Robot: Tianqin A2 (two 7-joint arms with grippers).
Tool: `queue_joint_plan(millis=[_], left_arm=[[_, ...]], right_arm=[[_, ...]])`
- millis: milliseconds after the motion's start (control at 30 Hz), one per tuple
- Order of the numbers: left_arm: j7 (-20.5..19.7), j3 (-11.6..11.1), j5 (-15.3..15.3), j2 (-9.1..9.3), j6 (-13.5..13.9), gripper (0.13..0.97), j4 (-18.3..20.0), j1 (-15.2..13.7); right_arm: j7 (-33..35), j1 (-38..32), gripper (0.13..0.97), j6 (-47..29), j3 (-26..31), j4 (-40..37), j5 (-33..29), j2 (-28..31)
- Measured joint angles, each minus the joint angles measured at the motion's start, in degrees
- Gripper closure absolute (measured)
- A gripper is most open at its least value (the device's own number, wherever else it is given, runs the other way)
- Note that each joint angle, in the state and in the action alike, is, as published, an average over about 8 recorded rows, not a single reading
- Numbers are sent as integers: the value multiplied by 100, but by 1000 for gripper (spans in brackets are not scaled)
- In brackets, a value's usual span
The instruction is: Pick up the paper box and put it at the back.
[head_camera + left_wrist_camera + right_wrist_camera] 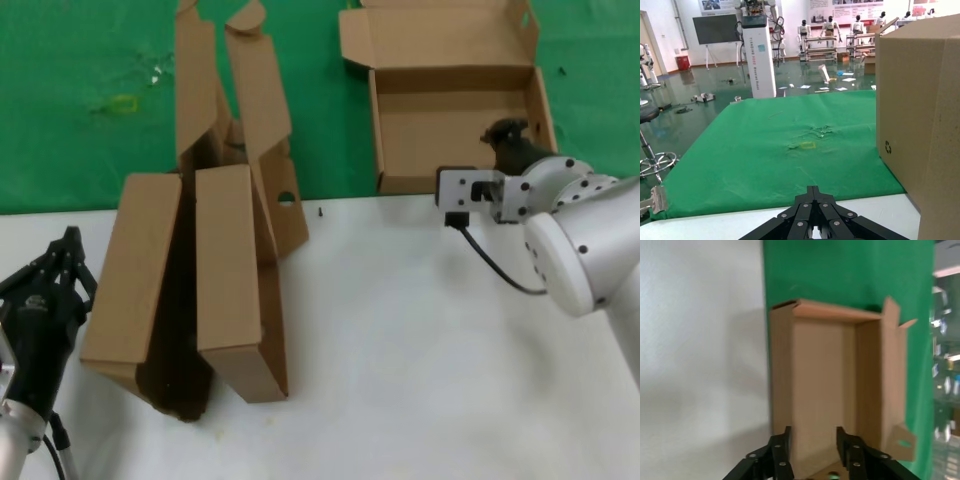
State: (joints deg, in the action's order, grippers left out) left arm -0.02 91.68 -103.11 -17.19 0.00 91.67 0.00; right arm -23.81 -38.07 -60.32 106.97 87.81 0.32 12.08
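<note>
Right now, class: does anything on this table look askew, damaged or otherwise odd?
Yes. Two brown boxes lean against each other at the table's left, tilted, their tall flaps splayed upward. The paper box lies open at the back, where the right gripper is open at its tray.

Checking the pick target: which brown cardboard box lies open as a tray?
The shallow brown corrugated mailer box at the table's back right, lid flipped up against the green cloth; the right gripper is at it. The other brown boxes show plain outer panels.

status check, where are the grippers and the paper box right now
Right gripper at the paper box, jaws open over its near wall. Box lies open at the back. Left gripper parked low, shut. Other boxes clear of it.
</note>
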Motion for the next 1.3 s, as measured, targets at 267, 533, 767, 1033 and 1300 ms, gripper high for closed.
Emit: queue_joint_plan(millis=[267,533,767,1033,1300], left_arm=[[0,0,0,0,0,954,0,0],[0,0,0,0,0,954,0,0],[0,0,0,0,0,952,0,0],[0,0,0,0,0,937,0,0],[0,0,-1,0,0,875,0,0]], right_arm=[[-74,-144,694,-425,-484,1124,599,5],[-502,42,515,-61,-1462,2414,1787,-138],[-523,467,333,534,-1889,2764,2558,-178],[-285,725,265,952,-1839,2556,3150,-121],[23,1081,174,1539,-1803,2304,3974,-48]])
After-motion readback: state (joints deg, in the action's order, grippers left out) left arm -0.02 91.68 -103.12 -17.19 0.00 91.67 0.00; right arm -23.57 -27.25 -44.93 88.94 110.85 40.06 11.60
